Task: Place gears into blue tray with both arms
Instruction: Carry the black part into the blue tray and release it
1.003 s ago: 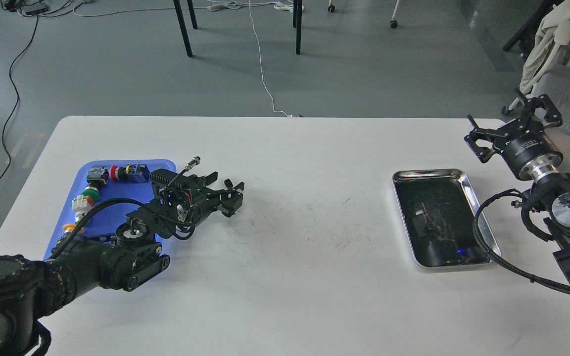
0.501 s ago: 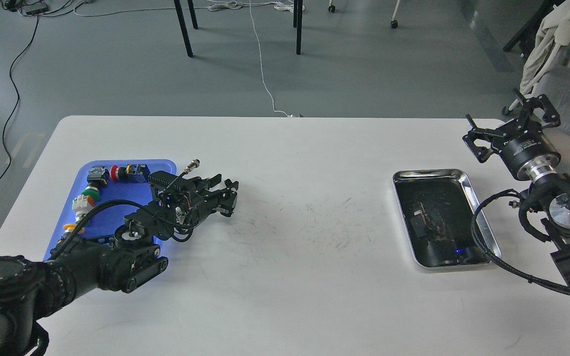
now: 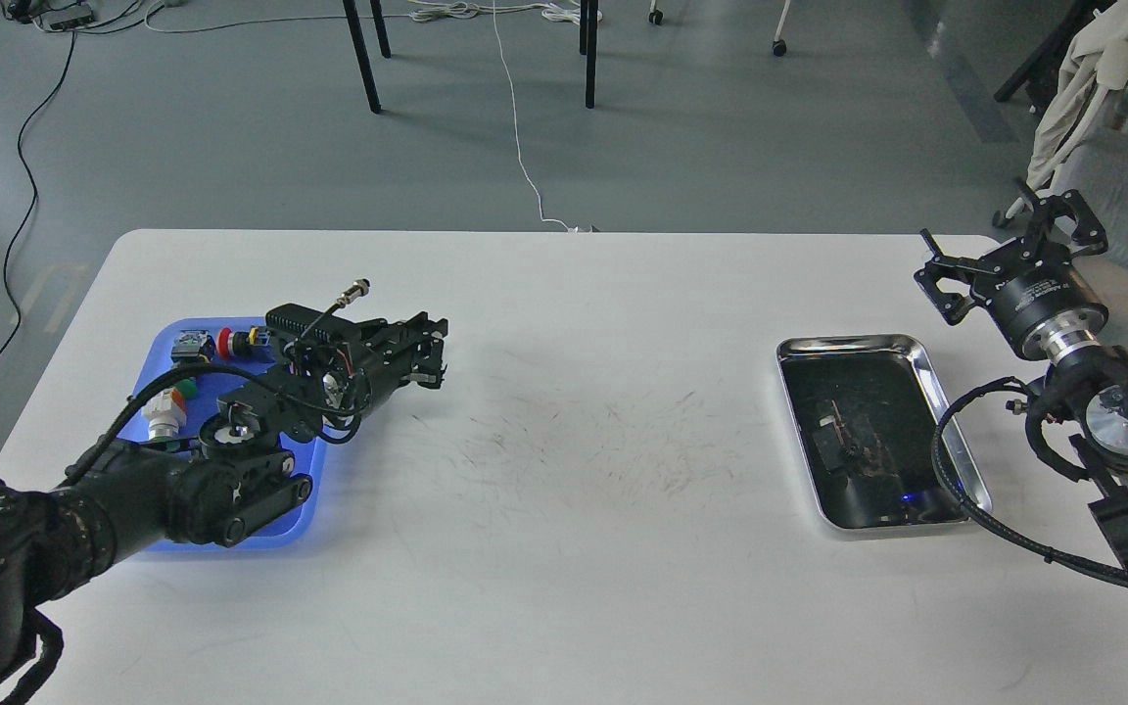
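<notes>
The blue tray (image 3: pixel 157 364) lies at the table's left, largely covered by my left arm. My left gripper (image 3: pixel 433 352) hovers just past the tray's right rim, over bare table; it is dark and side-on, so its fingers cannot be told apart. The steel tray shows only dark reflections. My right gripper (image 3: pixel 1011 247) is raised beyond that tray's far right corner. Its claws are spread open with nothing between them.
The shiny steel tray (image 3: pixel 954 448) sits at the right. Button switches with red (image 3: pixel 228 341), green (image 3: pixel 187 389) and white (image 3: pixel 162 420) parts line the blue tray's left and far side. A chair draped with cloth (image 3: pixel 1083 88) stands beyond the right edge.
My left arm has drawn back to the left and slightly away, bringing its gripper closer to the blue tray's rim. The right arm has barely shifted.
</notes>
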